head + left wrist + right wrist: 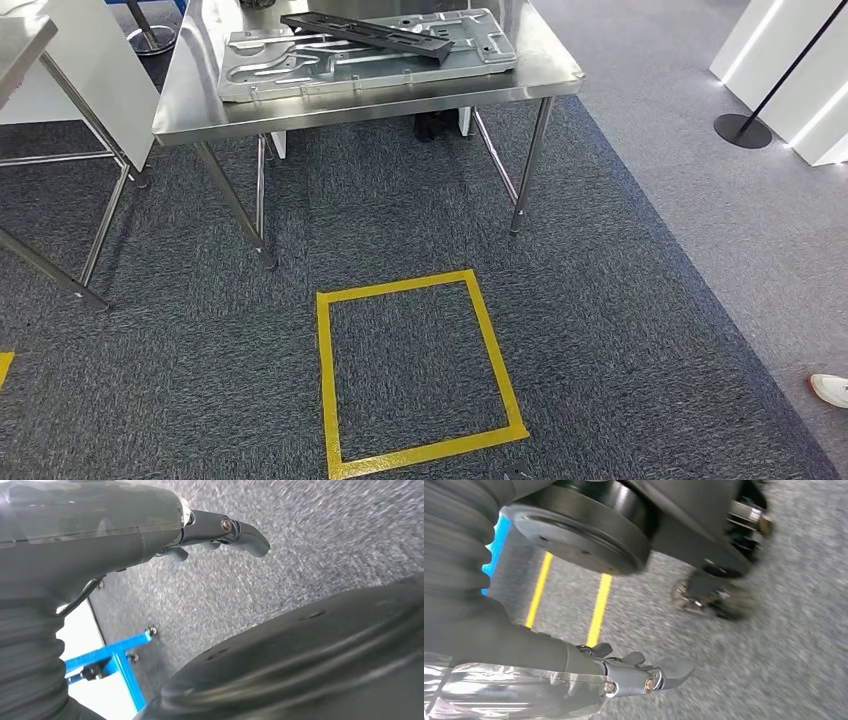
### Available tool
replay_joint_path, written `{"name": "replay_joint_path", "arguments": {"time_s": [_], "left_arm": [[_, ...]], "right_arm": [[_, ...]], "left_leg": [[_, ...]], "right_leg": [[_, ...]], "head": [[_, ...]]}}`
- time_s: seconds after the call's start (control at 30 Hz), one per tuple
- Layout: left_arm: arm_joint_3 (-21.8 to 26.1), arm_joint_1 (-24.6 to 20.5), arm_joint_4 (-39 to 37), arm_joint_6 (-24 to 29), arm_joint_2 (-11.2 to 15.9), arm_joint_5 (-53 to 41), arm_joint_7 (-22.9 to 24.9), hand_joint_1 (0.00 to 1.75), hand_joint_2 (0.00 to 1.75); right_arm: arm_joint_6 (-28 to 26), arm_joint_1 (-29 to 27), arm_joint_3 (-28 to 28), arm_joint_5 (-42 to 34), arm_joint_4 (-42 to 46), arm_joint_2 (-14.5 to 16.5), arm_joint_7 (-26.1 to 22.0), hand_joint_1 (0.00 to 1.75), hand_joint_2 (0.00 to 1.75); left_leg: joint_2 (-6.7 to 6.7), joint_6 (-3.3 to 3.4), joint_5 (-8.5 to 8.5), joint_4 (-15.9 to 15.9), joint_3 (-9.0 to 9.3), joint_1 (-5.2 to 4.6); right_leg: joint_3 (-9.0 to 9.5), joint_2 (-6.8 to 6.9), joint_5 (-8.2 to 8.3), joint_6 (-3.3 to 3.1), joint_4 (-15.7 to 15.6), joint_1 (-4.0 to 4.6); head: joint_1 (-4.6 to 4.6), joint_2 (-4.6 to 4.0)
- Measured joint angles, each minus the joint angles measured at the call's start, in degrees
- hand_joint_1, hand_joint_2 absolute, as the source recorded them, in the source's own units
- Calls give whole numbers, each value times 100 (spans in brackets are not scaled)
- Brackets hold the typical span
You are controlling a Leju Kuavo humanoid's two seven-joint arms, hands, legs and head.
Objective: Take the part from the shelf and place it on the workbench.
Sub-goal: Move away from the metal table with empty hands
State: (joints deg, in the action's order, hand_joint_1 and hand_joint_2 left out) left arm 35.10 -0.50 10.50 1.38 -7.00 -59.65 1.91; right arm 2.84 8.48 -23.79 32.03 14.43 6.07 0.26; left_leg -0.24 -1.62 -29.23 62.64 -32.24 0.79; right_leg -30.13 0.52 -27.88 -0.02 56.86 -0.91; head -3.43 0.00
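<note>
Your long black ribbed plastic part [368,36] lies on the stamped grey metal panel [300,62] on the steel workbench [190,100]. It looks light and stiff; grip mid-length. Left hand [220,535] and right hand [639,672] hang empty, fingers apart.

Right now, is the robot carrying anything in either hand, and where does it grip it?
Nothing is held. The left hand and right hand hang over carpet with nothing in them.
</note>
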Motion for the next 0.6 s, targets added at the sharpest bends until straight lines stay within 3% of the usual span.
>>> {"name": "replay_joint_path", "arguments": {"time_s": [0.07,0.2,0.23,0.3,0.33,0.37,0.4,0.43,0.53,0.6], "left_arm": [[-153,63,-2,-5,19,317,-8,0,175],[-497,155,14,-8,81,976,-25,0,175],[-581,163,35,-8,104,1128,-27,0,131],[-756,181,113,-9,151,1422,-31,0,44],[-845,202,166,-14,175,1568,-31,0,0],[-939,231,224,-21,196,1710,-31,0,0],[-1025,266,285,-29,214,1842,-29,0,0],[-1108,302,350,-38,227,1966,-28,0,0],[-1351,297,597,-37,261,2420,-60,0,0],[-1514,195,752,-37,287,2740,-96,0,0]], "right_arm": [[-13,-10,123,-169,102,-22,-5,0,175],[-61,-128,376,-519,228,-77,-7,0,175],[-74,-183,435,-602,240,-89,-7,0,175],[-86,-330,547,-776,248,-116,-10,0,175],[-88,-412,600,-868,247,-127,-19,0,131],[-90,-486,652,-952,243,-138,-25,0,87],[-91,-555,702,-1031,233,-147,-31,0,44],[-94,-619,754,-1099,217,-159,-32,0,0],[-104,-842,910,-1323,166,-210,-28,0,0],[-111,-957,1018,-1478,149,-240,-29,0,0]], "left_leg": [[-13,61,84,-422,201,-2],[-20,249,114,-471,169,-23],[-13,288,132,-487,161,-17],[-2,337,151,-494,130,-25],[7,348,156,-492,115,-37],[20,354,159,-490,105,-51],[33,356,160,-488,102,-66],[42,356,161,-488,106,-79],[21,342,172,-482,102,-115],[-1,295,192,-479,75,-116]], "right_leg": [[-31,-6,-16,77,50,19],[-103,-20,-76,210,153,2],[-184,-26,-206,231,333,-3],[-509,-30,-599,253,1034,-4],[-684,-31,-757,257,1413,-1],[-792,-31,-821,253,1657,3],[-794,-31,-772,238,1690,9],[-676,-31,-624,211,1486,16],[-92,-23,-164,86,351,63],[26,-15,-114,40,51,104]], "head": [[1,0],[2,0],[2,0],[2,0],[2,0],[2,0],[2,0],[2,0],[2,0],[2,0]]}}
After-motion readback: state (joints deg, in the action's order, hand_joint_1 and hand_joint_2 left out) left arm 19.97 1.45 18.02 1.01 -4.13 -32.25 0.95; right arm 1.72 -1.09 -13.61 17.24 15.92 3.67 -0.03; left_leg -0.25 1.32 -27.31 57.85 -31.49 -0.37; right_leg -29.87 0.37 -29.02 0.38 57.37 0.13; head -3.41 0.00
